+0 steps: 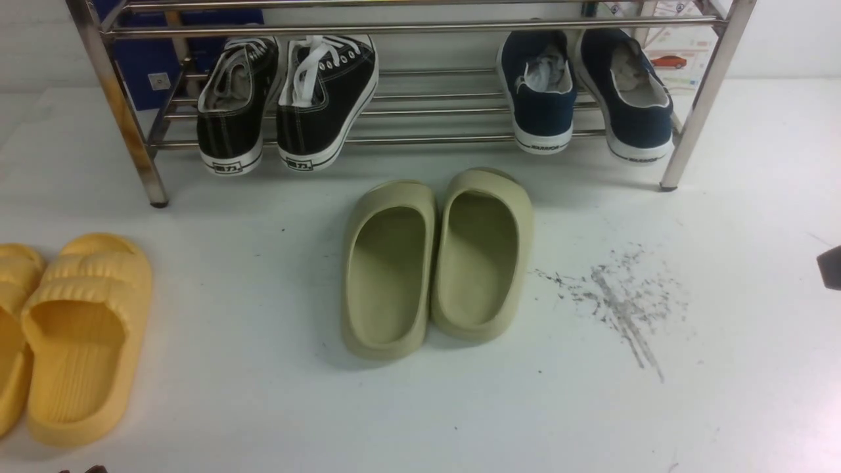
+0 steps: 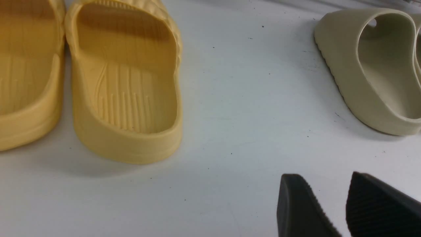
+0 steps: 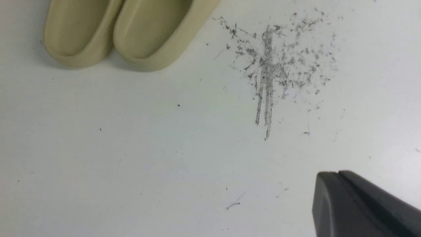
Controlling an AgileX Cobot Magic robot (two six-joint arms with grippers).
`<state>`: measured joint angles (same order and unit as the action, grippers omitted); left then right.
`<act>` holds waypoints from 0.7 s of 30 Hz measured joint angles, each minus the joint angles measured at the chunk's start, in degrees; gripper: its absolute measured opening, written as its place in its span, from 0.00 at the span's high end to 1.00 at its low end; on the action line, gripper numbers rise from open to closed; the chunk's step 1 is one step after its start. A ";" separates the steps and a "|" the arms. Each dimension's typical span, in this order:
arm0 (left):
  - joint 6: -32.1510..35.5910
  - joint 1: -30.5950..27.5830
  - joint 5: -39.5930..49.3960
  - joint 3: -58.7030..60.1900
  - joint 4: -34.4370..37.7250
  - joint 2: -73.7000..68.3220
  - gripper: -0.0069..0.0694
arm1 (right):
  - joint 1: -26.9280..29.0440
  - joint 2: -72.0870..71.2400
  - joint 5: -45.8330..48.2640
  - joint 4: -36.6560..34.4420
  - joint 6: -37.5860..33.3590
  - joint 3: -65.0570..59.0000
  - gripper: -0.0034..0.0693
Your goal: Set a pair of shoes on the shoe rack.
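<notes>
- Far left of the surface (image 1: 263,394): we note yellow slides (image 1: 72,335), one cut off by the frame edge. Not our task's footwear.
- Left end effector (image 2: 332,210): wrist view shows two dark ribbed pads with a narrow gap between them, nothing held. It hangs over bare surface between the yellow and olive pairs.
- Shoe rack (image 1: 420,29), left part: black lace-up sneakers (image 1: 286,105) on the lower bars, heels toward us.
- Centre: olive slides (image 1: 437,259) sit side by side, touching, on the surface in front of the rack.
- Rack, right part: the navy shoes (image 1: 585,92) both rest on the lower bars, heels overhanging. We judge the placing done; what remains looks like pulling the arms clear.
- Right end effector (image 3: 340,176): pads pressed together, holding nothing, to the right of a grey scuff patch (image 1: 617,295).
- Hidden: the rack's upper shelves are cropped out; both arms are barely seen in the front view.
</notes>
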<state>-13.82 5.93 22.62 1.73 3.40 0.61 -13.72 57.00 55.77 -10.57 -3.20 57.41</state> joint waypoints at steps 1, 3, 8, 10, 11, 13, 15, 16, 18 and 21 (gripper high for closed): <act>0.00 0.00 0.00 0.00 0.00 0.00 0.60 | 0.00 0.00 0.42 0.00 -0.02 0.00 0.90; 0.00 0.00 0.00 0.00 0.00 0.00 0.60 | 0.00 -0.04 0.93 0.00 -0.06 0.00 0.90; 0.00 0.00 0.00 0.00 0.00 0.00 0.60 | 2.04 -5.21 -4.13 4.52 -2.34 -3.04 0.90; 0.00 0.00 0.00 0.00 0.00 0.00 0.60 | 4.69 -9.53 -9.25 5.72 -2.65 -6.88 0.90; 0.00 0.00 0.00 0.00 0.00 0.00 0.60 | 5.84 -11.73 -11.75 6.15 -2.60 -9.24 0.90; 0.00 0.00 0.00 0.00 0.00 0.00 0.60 | 8.28 -17.69 -17.95 6.87 -2.25 -16.50 0.90; 0.00 0.00 0.00 0.00 0.00 0.00 0.60 | 9.85 -24.31 -23.75 8.51 -2.01 -25.38 0.89; 0.00 0.00 0.00 0.00 0.00 0.00 0.60 | 10.34 -27.75 -26.41 9.72 -2.01 -30.05 0.89; 0.00 0.00 0.00 0.00 0.00 0.00 0.60 | 10.69 -34.04 -31.19 11.71 -1.88 -39.28 0.89; 0.00 0.00 0.00 0.00 0.00 0.00 0.60 | 10.80 -44.07 -36.17 12.42 -1.82 -49.94 0.88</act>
<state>-13.82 5.93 22.62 1.73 3.40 0.61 -2.91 12.93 19.61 1.85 -5.02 7.47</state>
